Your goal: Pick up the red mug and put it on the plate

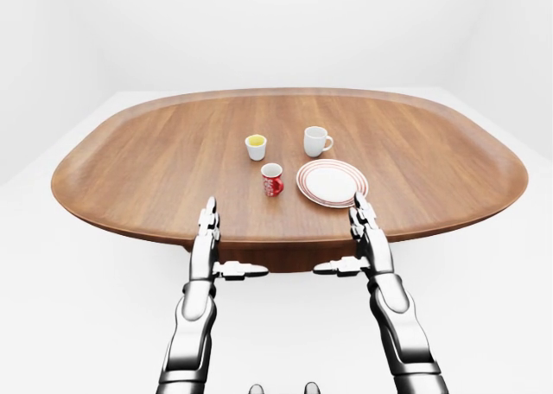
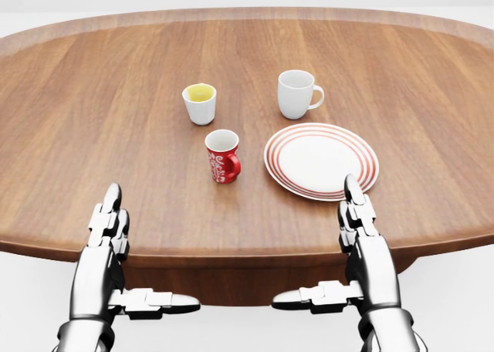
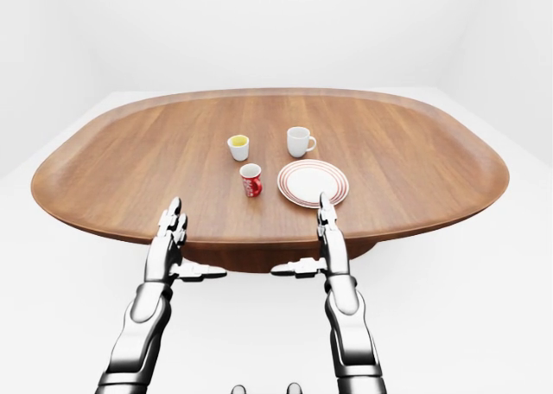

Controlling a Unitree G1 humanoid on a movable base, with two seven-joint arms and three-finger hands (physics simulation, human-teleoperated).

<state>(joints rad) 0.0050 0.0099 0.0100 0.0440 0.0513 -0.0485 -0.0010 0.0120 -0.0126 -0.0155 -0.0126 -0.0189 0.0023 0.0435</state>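
The red mug (image 2: 223, 157) stood upright on the oval wooden table (image 2: 93, 120), just left of the red-ringed plate (image 2: 321, 160) and apart from it, handle toward the plate. In the head view, a white cup with yellow contents (image 2: 200, 103) sat above the mug, and a white mug (image 2: 297, 94) sat above the plate; neither touched anything else.

The left hand (image 2: 104, 248) and right hand (image 2: 363, 244) hovered at the table's near edge, both empty, fingers straight and thumbs spread wide toward each other. The right fingertips (image 2: 353, 188) overlapped the plate's lower rim in the head view; contact could not be determined.

Bare tabletop lay between the hands and the mug. The eye views showed wide bare wood around the crockery to the raised rim.
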